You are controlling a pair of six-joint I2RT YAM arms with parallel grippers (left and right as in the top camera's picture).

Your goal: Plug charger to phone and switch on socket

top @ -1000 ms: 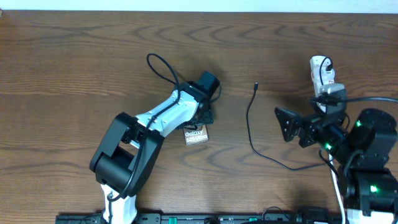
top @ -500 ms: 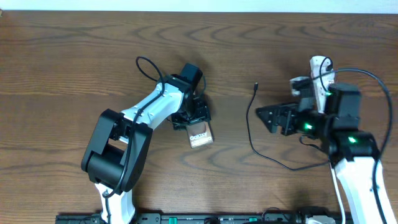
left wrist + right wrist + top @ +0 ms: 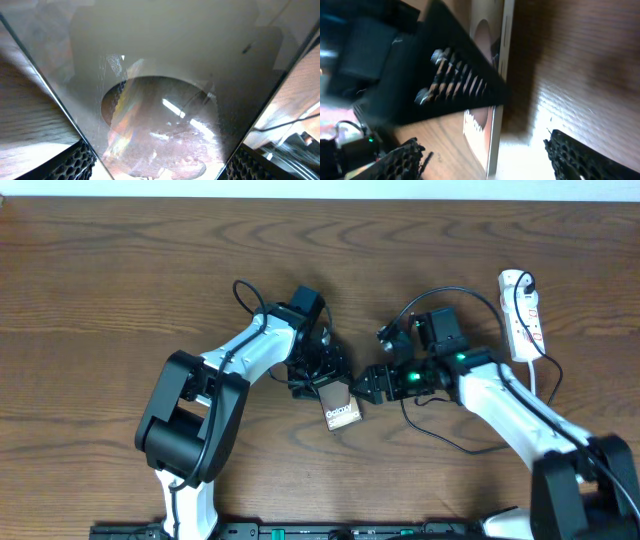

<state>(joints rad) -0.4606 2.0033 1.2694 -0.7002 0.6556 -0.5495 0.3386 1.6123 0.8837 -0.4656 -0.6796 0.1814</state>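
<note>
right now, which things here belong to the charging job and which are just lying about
For the job: phone, charger cable, white power strip.
Just lying about: black rail along the near edge.

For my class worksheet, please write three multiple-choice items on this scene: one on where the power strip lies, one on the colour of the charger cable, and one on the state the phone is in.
1. In the overhead view, where does the socket lie?
A. upper right
B. lower left
C. dead centre

2. What colour is the charger cable?
A. red
B. black
C. yellow

3. How is the phone placed?
A. lying alone, far from both arms
B. clamped between the left gripper's fingers
C. stacked on the socket

Key:
1 A, the white strip sits near the top right edge.
2 B, it trails as a thin black line.
3 B, the left wrist view shows its glossy face filling the gap between the fingers.
</note>
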